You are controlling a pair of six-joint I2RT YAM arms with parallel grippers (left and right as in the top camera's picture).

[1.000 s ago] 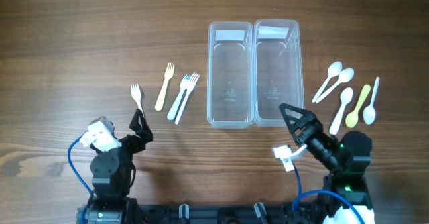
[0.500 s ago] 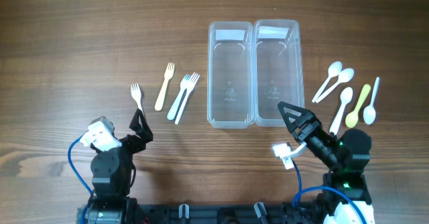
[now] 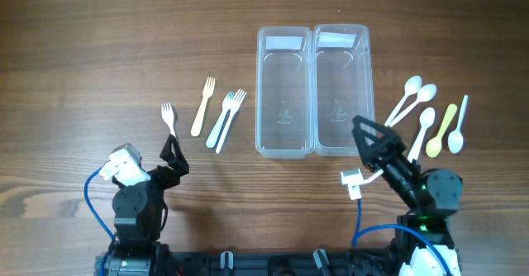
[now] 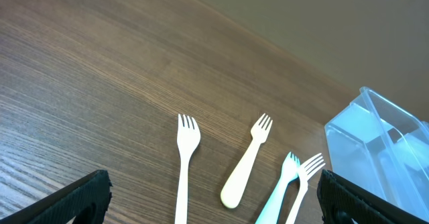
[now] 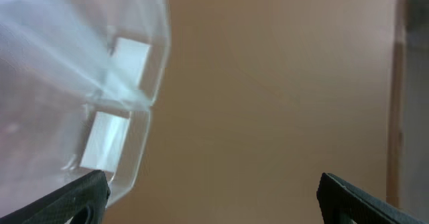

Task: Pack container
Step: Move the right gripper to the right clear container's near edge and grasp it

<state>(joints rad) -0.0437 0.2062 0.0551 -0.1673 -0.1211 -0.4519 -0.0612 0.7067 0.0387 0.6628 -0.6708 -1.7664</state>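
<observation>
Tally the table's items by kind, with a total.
Forks: 4
Spoons: 5
Containers: 2
Total: 11

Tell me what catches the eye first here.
Two clear containers stand side by side, empty, mid-table. Plastic forks lie scattered to their left, spoons to their right. The right gripper hangs open by the right container's near end.
</observation>
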